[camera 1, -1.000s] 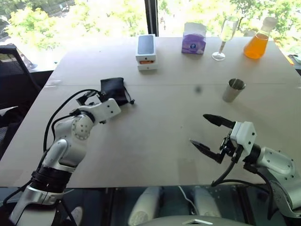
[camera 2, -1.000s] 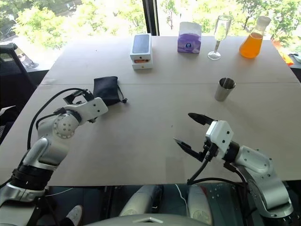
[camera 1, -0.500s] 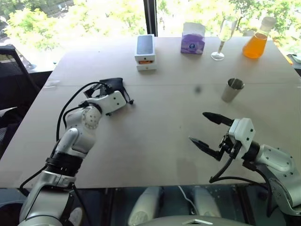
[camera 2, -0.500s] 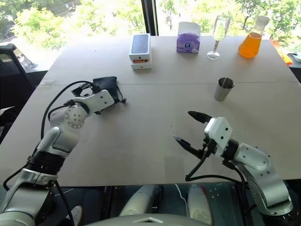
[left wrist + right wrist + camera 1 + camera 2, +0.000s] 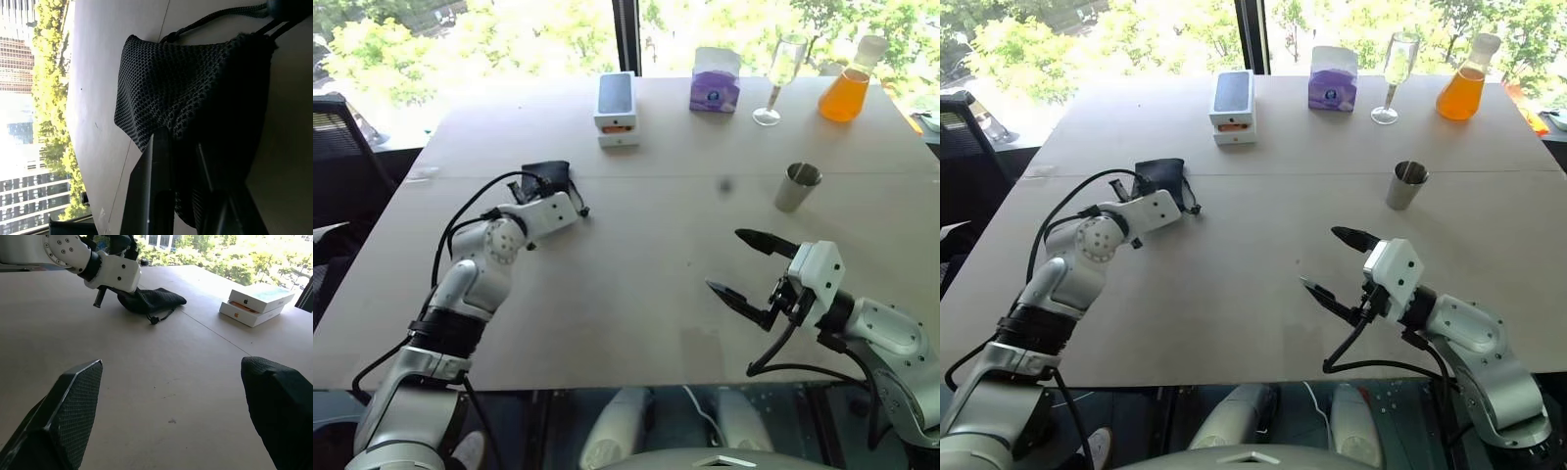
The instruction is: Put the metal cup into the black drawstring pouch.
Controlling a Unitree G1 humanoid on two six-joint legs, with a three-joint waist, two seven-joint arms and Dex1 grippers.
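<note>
Standing upright on the pale table (image 5: 636, 294), the metal cup (image 5: 798, 187) sits at about two o'clock from the table's middle, untouched, well apart from both arms. Across at about ten o'clock lies the black drawstring pouch (image 5: 548, 178), flat on the tabletop, its thin cord (image 5: 160, 316) trailing toward the table's middle. The left gripper (image 5: 183, 161) has its two black fingers pressed together on the near edge of the pouch's mesh fabric, pinching it; the wrist view shows the weave bunched between the fingertips. The right gripper (image 5: 749, 266) hangs above the table at about five o'clock, its fingers spread wide with nothing between them, pointing toward the pouch. Along the far edge, from eleven to one o'clock, stand two stacked white boxes (image 5: 618, 103), a purple tissue box (image 5: 716, 82), a tall clear stemmed glass (image 5: 783, 70) and a flask of orange liquid (image 5: 848, 90). The boxes carry a small dark apple logo on their long side, seen in the right wrist view, and the top one bears a picture of a phone on its lid; the lower shows an orange patch on its end. The tissue box has a round white emblem, but its lettering is too small to read.
</note>
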